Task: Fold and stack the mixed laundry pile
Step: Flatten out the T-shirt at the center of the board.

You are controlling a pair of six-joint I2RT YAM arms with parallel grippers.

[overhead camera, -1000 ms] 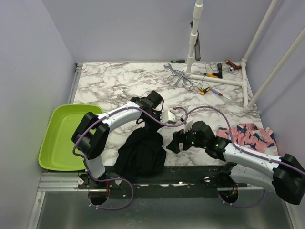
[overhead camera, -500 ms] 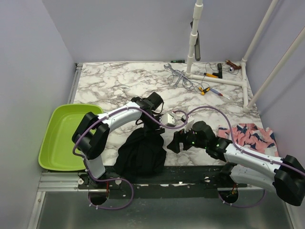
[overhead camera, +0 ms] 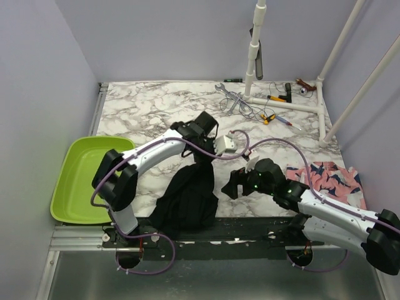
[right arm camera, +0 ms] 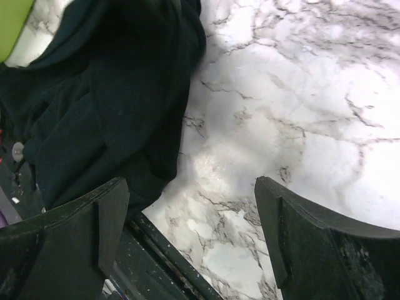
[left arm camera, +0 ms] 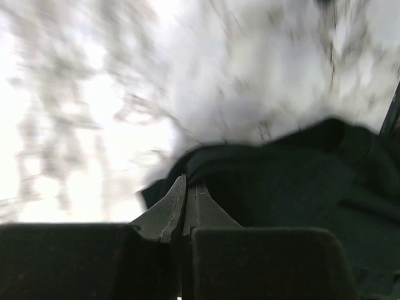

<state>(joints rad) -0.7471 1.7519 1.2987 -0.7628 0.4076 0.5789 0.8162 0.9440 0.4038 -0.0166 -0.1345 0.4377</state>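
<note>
- The left hand (overhead camera: 202, 160) has its fingers (left arm camera: 167, 211) pressed together on an upper edge of the black garment (overhead camera: 186, 200). The left wrist view is blurred, so I cannot say how deep the pinch goes.
- The garment sits bunched at the near edge of the tabletop (overhead camera: 144, 106), drawn up in a peak toward the left hand.
- The right hand (overhead camera: 232, 185) is spread and empty, just beside the garment's right side.
- The step in hand looks like opening the garment out. The right hand should take one layer at a free edge, then both hands should draw apart and lay the garment flat farther in.
- The pink garment (overhead camera: 325, 175) lies well apart on the right.
</note>
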